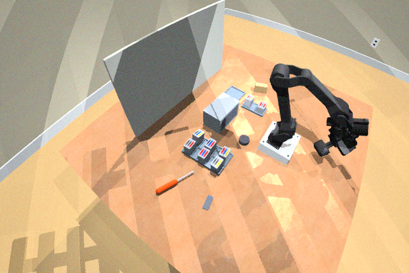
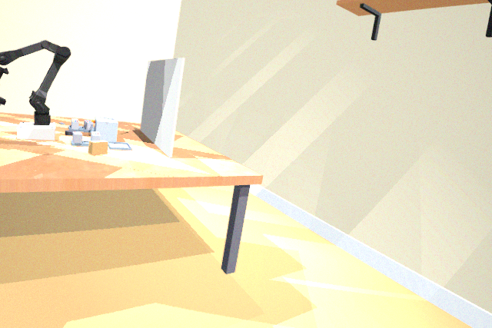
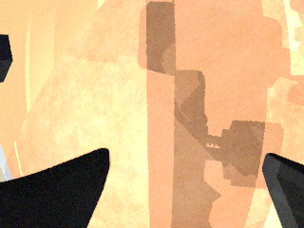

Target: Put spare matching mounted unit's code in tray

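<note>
My gripper (image 1: 334,150) (image 3: 190,161) is open and empty, high over the table to the right of the arm's base. Several small blocks with coloured stripes on top stand on a dark rack (image 1: 227,161). Two more striped blocks, one (image 1: 249,100) (image 2: 77,138) at the left and one (image 1: 262,107) at the right in the top view, stand on a smaller rack (image 1: 254,108). A flat, empty blue-grey tray (image 1: 234,91) (image 2: 120,146) lies behind a grey box (image 1: 220,110) (image 2: 106,130). Which unit is the mounted one is unclear, and no part code is readable.
A large upright panel (image 1: 158,81) (image 2: 161,97) stands behind the box. A tan block (image 1: 260,87) (image 2: 98,147) lies near the tray. A dark puck (image 1: 244,139) lies by the arm's white base (image 1: 274,154) (image 2: 35,131). An orange screwdriver (image 1: 167,186) and grey plate (image 1: 208,202) lie in front.
</note>
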